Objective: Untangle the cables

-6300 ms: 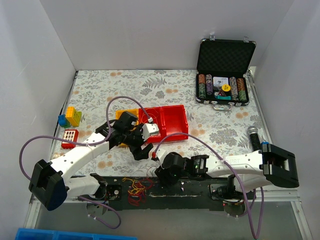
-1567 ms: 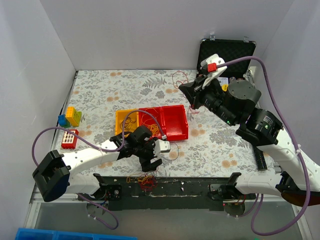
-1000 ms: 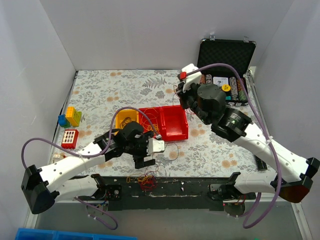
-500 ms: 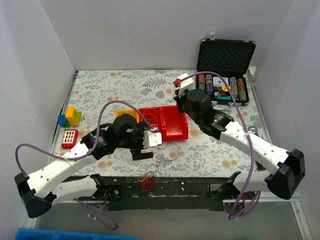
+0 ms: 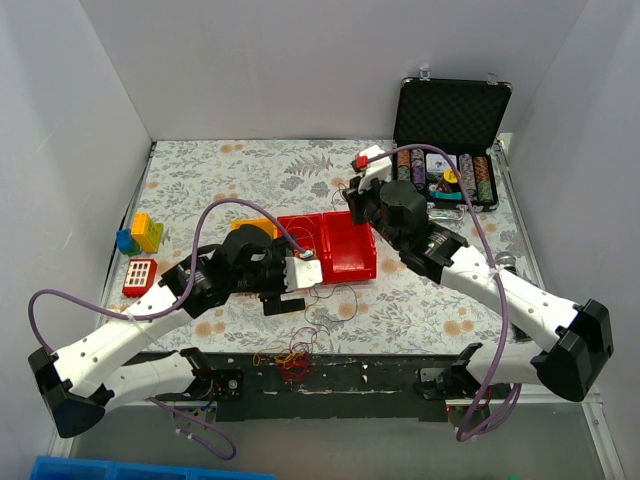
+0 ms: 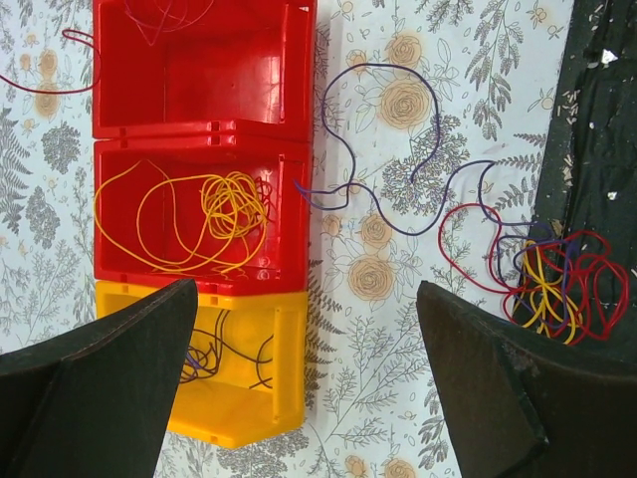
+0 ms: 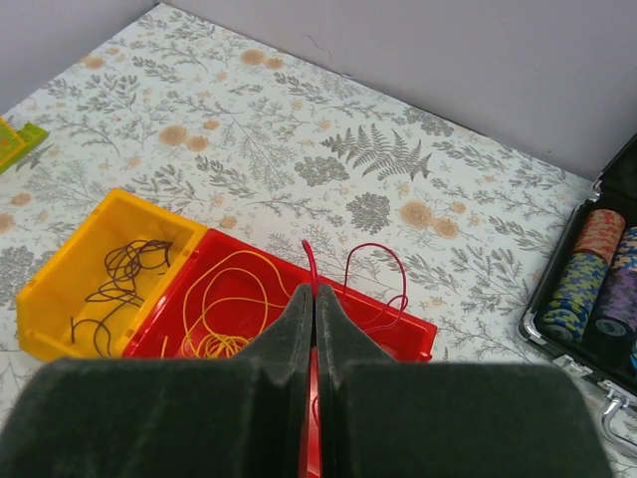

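My right gripper (image 7: 314,296) is shut on a thin red cable (image 7: 376,271) whose loop hangs over the far wall of the end red bin (image 5: 352,246). In the top view this gripper (image 5: 354,207) hovers at that bin's back edge. The middle red bin (image 6: 129,269) holds yellow cables (image 6: 221,207), and the yellow bin (image 6: 264,398) holds dark ones. My left gripper (image 6: 309,398) stands wide open and empty above the table beside the yellow bin. A purple cable (image 6: 398,149) lies loose on the cloth. A tangle of red, yellow and dark cables (image 6: 557,284) sits on the black base strip.
An open black case of poker chips (image 5: 445,150) stands at the back right. Toy blocks (image 5: 140,232) and a red block (image 5: 140,272) lie at the left edge. White walls close in the floral table on three sides.
The right arm rose from low at the front and moved back over the red bins with the red cable. The left arm rose beside the bins, jaws open.
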Robot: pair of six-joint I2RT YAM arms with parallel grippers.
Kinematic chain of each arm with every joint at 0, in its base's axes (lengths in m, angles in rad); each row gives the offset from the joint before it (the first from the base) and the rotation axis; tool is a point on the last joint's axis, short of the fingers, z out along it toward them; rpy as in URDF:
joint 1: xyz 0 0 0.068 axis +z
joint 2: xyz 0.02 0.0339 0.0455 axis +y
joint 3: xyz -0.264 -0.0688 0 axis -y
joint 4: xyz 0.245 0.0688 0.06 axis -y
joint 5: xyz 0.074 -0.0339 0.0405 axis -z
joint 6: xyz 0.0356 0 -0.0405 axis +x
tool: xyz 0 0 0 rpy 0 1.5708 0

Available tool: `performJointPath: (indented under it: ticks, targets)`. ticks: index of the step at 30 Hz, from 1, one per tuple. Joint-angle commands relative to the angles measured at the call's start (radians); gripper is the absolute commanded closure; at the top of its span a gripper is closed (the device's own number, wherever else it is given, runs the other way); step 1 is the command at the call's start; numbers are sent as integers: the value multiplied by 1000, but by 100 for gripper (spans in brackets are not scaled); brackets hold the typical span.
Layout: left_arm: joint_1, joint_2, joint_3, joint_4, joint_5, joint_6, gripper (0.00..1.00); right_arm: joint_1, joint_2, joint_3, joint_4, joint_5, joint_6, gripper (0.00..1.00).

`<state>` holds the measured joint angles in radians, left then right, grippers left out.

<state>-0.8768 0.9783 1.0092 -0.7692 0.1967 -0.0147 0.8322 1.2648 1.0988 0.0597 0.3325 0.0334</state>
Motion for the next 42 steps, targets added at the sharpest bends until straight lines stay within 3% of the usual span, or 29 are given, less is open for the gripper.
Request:
performJointPath:
  ticks: [1,8,19,42]
  targets:
    - [13,-29,-4,21,-5,10,7,1,-82,-14,98,-35,39,99]
    - [21,-30,-17,27,-5,12,7,4,-156,-27,101,-55,33,99]
    - [25,-18,-15,34,4,10,6,2,-140,-117,75,-122,79,99]
    - [42,-40,-40,44,4,10,5,-18,240,90,140,-18,25,99]
